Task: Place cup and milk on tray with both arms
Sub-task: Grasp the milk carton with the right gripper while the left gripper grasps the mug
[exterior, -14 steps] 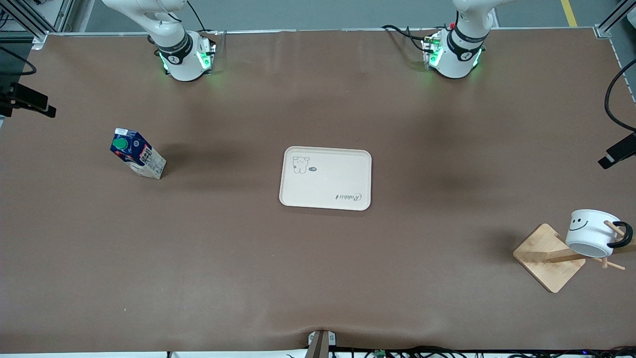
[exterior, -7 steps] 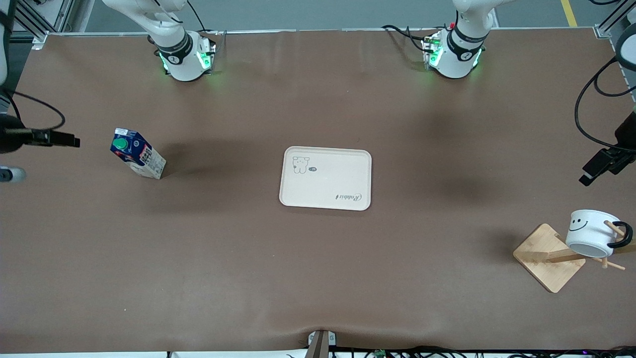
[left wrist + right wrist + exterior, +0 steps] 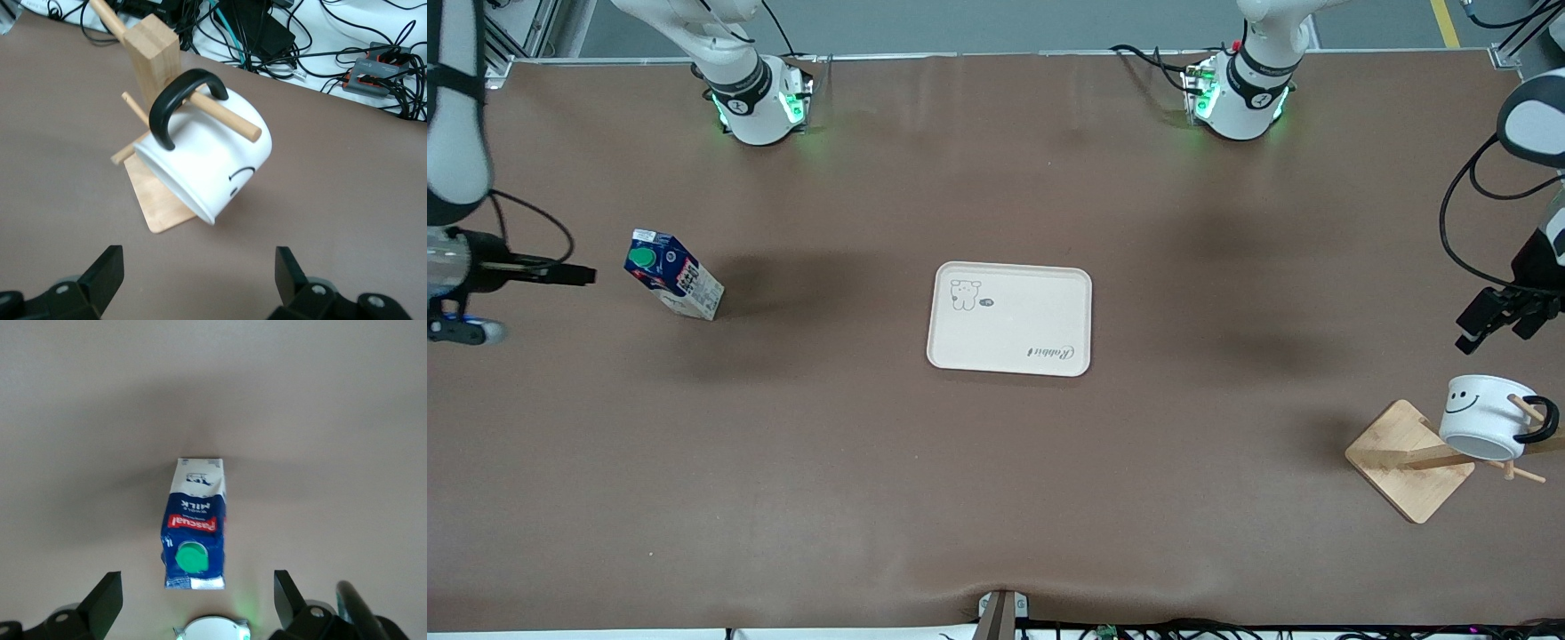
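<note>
The milk [image 3: 674,286] stands on the table toward the right arm's end; the right wrist view shows its green cap [image 3: 191,557]. My right gripper [image 3: 580,275] is open and empty, apart from the milk [image 3: 195,527], which lies between the lines of its fingers [image 3: 103,600]. The cup [image 3: 1485,428] hangs tilted on a peg of a wooden rack toward the left arm's end. My left gripper [image 3: 1480,327] is open and empty over the table beside the cup [image 3: 207,160], apart from it. The cream tray [image 3: 1009,318] lies empty at mid-table.
The wooden rack [image 3: 1409,460] has a square base, an upright post [image 3: 155,50] and pegs; one peg passes through the cup's handle. Cables and boxes [image 3: 373,67] lie off the table edge next to the rack. The arm bases [image 3: 758,107] stand along the table's edge.
Both grippers have come in from the table's ends. The right gripper has moved toward the milk, and the left gripper has moved toward the cup. Milk, cup and tray have not moved.
</note>
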